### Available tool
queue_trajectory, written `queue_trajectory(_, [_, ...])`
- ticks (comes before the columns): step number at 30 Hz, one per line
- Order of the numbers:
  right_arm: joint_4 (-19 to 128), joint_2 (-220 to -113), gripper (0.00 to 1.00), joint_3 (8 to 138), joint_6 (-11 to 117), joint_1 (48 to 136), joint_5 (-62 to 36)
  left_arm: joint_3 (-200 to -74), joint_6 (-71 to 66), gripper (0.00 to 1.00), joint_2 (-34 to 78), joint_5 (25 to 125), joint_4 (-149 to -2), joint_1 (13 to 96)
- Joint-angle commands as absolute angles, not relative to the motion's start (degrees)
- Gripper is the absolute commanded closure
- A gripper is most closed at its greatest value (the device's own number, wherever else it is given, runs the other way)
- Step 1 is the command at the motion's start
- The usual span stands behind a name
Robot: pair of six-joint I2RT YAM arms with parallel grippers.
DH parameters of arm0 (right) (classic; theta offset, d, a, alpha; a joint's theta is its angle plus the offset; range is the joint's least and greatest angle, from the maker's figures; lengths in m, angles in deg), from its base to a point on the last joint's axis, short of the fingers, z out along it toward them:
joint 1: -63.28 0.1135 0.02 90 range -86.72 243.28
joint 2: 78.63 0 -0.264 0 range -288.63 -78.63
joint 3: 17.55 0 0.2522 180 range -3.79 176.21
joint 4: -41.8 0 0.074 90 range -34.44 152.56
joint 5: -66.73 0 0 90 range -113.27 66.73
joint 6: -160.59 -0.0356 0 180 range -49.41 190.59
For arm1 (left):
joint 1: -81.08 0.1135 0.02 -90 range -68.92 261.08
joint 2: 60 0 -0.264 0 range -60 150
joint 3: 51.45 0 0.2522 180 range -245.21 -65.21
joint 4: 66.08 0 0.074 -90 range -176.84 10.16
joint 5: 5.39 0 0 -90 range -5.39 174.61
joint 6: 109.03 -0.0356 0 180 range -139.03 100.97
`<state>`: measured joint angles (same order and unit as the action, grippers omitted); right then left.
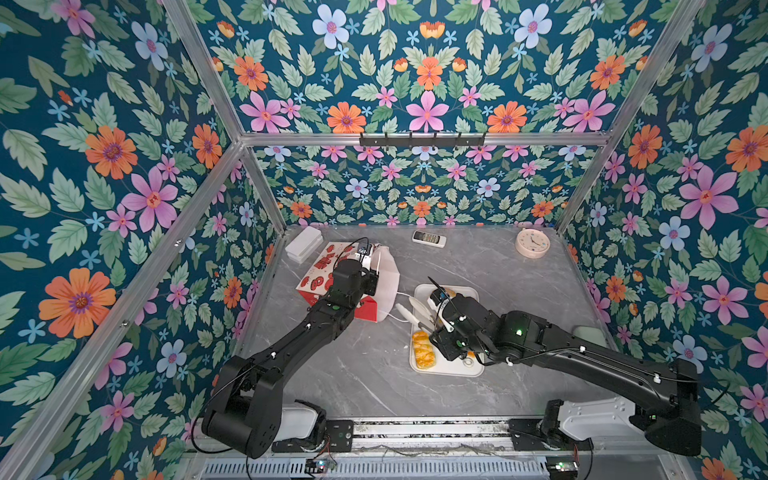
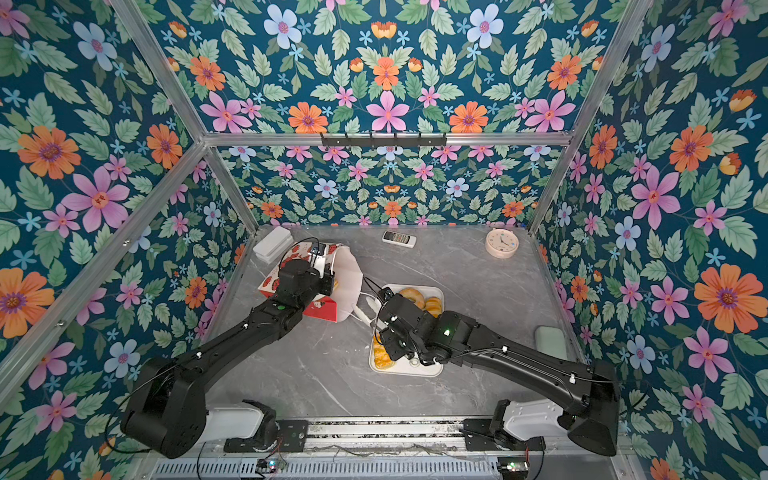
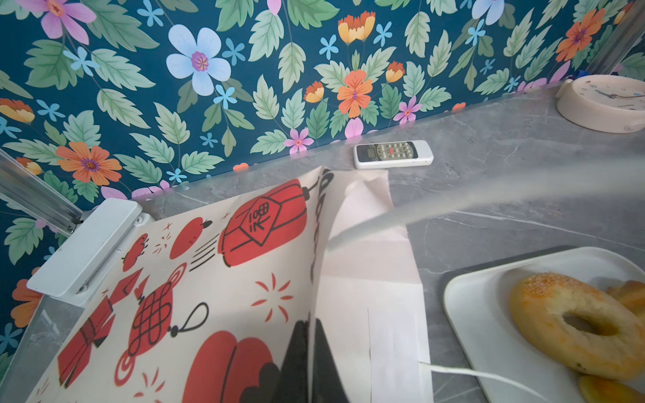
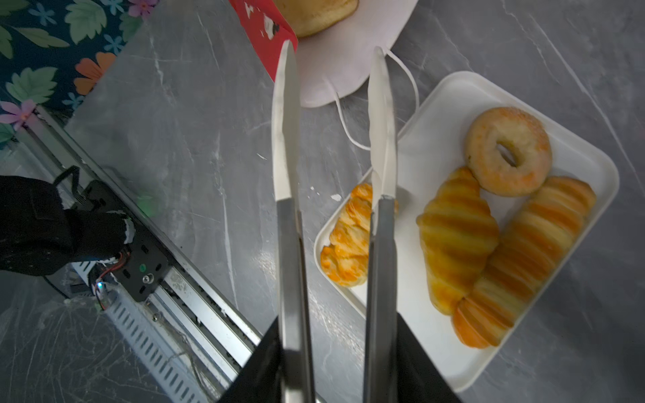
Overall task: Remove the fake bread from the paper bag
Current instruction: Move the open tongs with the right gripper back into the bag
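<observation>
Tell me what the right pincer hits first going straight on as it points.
Probably the white-and-red paper bag lying on its side: the right pincer holds white-tipped metal tongs aimed into its open mouth, where a brown fake bread lies. Height above the lip is unclear.

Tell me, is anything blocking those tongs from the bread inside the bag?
Nothing visible does. The left gripper holds the mouth of the paper bag open, and a piece of fake bread lies just inside it. The tongs in the right gripper point at it, open and empty; the bag's cord handle and the tray of fake breads lie beneath them.
</observation>
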<state>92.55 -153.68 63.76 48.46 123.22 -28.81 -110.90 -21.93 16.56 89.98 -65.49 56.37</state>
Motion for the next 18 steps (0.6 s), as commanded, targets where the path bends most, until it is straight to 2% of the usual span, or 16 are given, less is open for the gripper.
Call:
queue_trajectory(1, [83.27,-156.72,0.55,64.48,51.15,121.96,-24.61,-111.50,-22.53,1.00,16.06,88.27,-66.27,56.36])
queue_trajectory(9, [76.38,-166.59,0.56,66.51,50.42,112.71,-14.84,-112.32,-25.06,1.00,13.89,87.70,-71.53,56.30])
queue_trajectory(18, [78.01,-181.02,0.52,76.36,52.96,110.89,-11.38,-110.91,-26.22,1.00,11.78,84.98,-71.48,56.30])
